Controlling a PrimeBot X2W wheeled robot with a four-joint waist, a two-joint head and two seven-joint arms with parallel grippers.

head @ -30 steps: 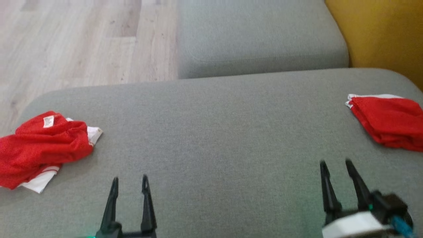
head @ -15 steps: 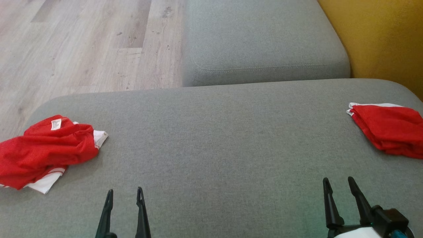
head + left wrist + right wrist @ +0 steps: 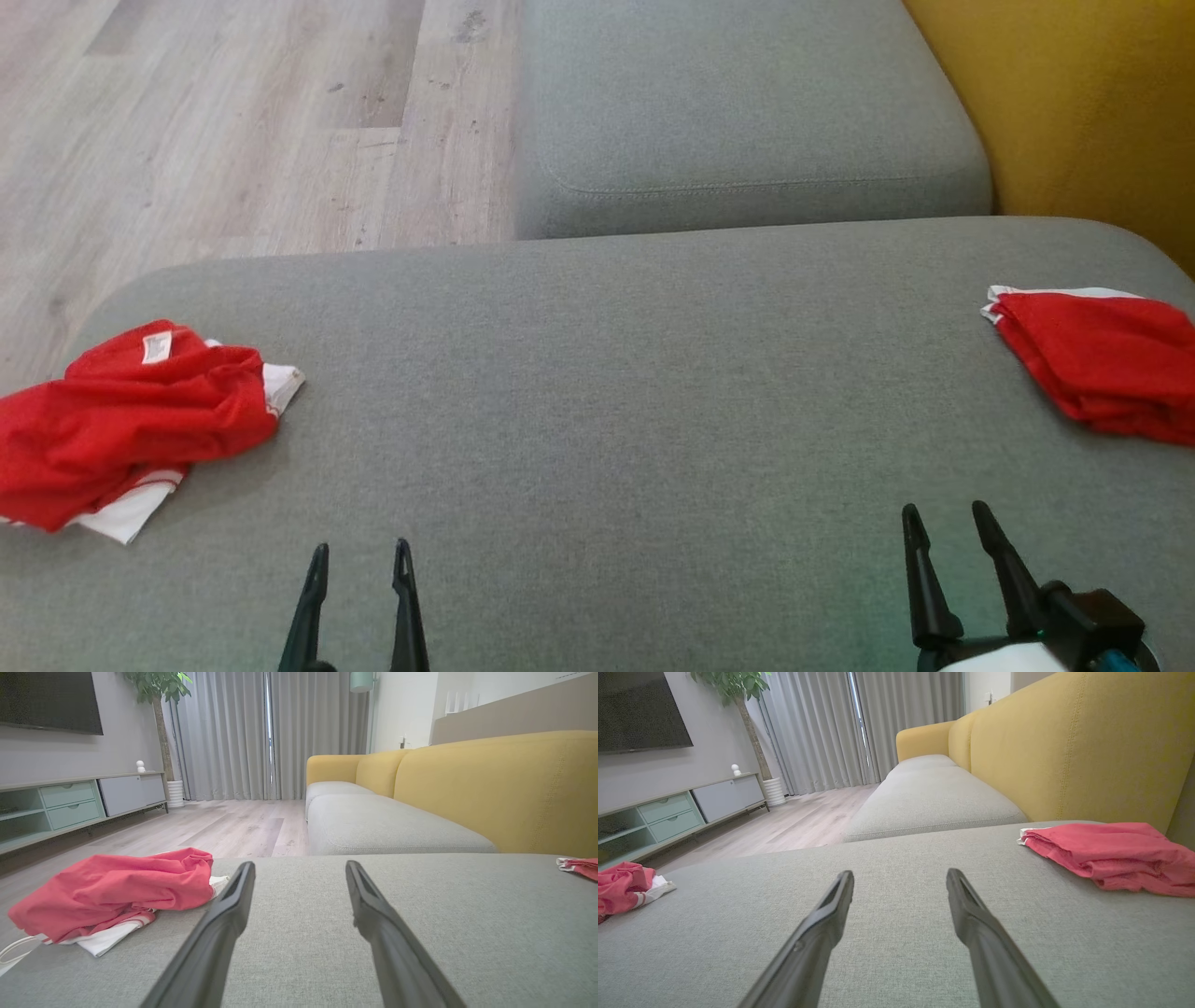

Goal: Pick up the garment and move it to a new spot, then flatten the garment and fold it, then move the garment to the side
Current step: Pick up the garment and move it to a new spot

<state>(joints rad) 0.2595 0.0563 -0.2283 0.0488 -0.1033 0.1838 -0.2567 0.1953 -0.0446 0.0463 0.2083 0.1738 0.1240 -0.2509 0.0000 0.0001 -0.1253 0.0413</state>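
My left jaws and right jaws both hang spread and empty above the grey fabric sofa cushion (image 3: 616, 392); the folded red garment (image 3: 1102, 369) ahead-right of the right jaws looks finished, while the crumpled red-and-white mesh garment (image 3: 131, 420) ahead-left of the left jaws awaits pickup, flattening and folding.

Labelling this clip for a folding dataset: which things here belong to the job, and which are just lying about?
Job: crumpled red garment; grey cushion under it; left gripper and right gripper, both open and empty.
Lying about: folded red garment at the right, apparently already done; far cushion; potted plant; TV cabinet.
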